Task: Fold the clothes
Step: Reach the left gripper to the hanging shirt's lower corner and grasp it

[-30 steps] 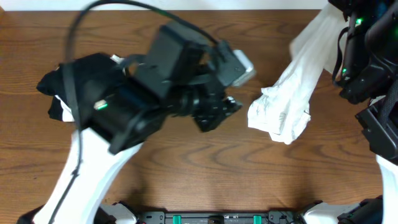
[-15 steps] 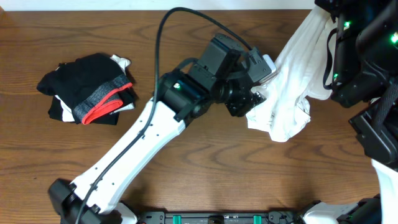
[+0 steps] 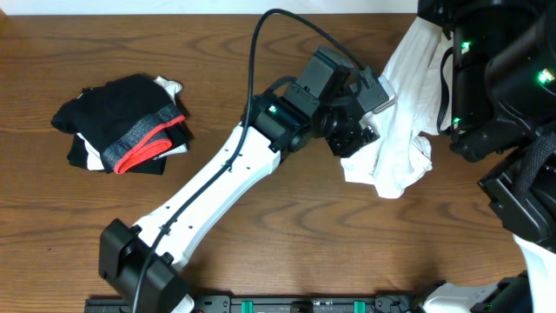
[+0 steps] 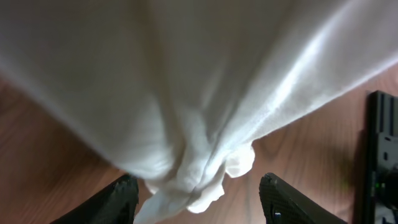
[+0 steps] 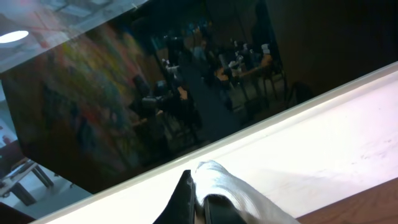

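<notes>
Two pincers, one garment of the task, one heap, one table. Right pincer [image 5: 199, 200]: one, jaws pressed together on a fold of the white T-shirt [image 3: 395, 130], the cloth rising as a pale ridge just above its tips. Left pincer [image 4: 198, 202]: one, jaws standing well apart, its two black fingers [image 4: 121, 200] flanking a bunched knot of the same T-shirt; the knot lies close beside one finger and clear of the other, nothing clamped. T-shirt: one, hanging from the right pincer, draping past the left pincer, its lower end crumpled on the wooden table [image 3: 287, 226]. Heap of black garments [image 3: 122, 130]: one, with one grey-and-red band, well apart from the left pincer, behind its arm.
</notes>
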